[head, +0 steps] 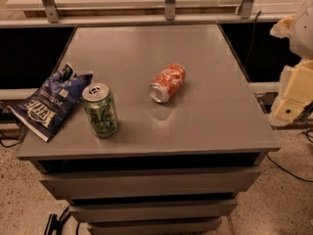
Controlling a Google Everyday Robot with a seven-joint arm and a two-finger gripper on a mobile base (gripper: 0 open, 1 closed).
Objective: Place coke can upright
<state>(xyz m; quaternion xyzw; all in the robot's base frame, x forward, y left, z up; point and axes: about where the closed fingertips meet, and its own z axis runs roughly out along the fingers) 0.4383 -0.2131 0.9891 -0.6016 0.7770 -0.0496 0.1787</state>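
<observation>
The coke can (167, 83) lies on its side near the middle of the grey cabinet top (205, 58). It is red-orange with white script, and its silver top points toward the front left. My gripper (293, 94) shows as cream-coloured parts at the right edge of the view. It is beyond the cabinet's right side and well clear of the can, and nothing is seen in it.
A green patterned can (100, 110) stands upright near the front left. A blue chip bag (50, 101) lies at the left edge, partly overhanging. Drawers (146, 185) sit below the top. A railing (169, 4) runs along the back.
</observation>
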